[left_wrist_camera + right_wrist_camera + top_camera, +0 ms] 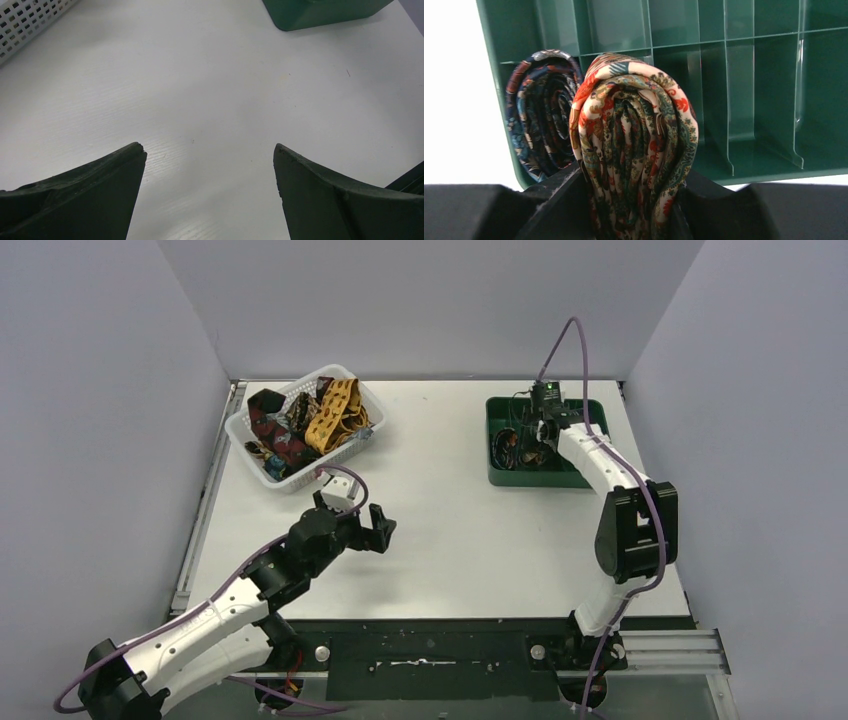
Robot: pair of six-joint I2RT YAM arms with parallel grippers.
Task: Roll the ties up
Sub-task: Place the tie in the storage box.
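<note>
Several loose ties (305,423), dark red, mustard yellow and multicolour, lie piled in a white basket (246,426) at the back left. My right gripper (530,440) is over the green divided box (590,476) and is shut on a rolled cream, orange and green paisley tie (634,145), held on edge. A dark blue rolled tie (541,110) stands in the box's left compartment behind it. My left gripper (375,530) is open and empty above the white table, in front of the basket; its fingers (95,195) are wide apart.
The green box has several compartments with thin dividers (729,100). The basket's corner (25,22) and the green box's corner (320,12) show in the left wrist view. Grey walls enclose the table on three sides.
</note>
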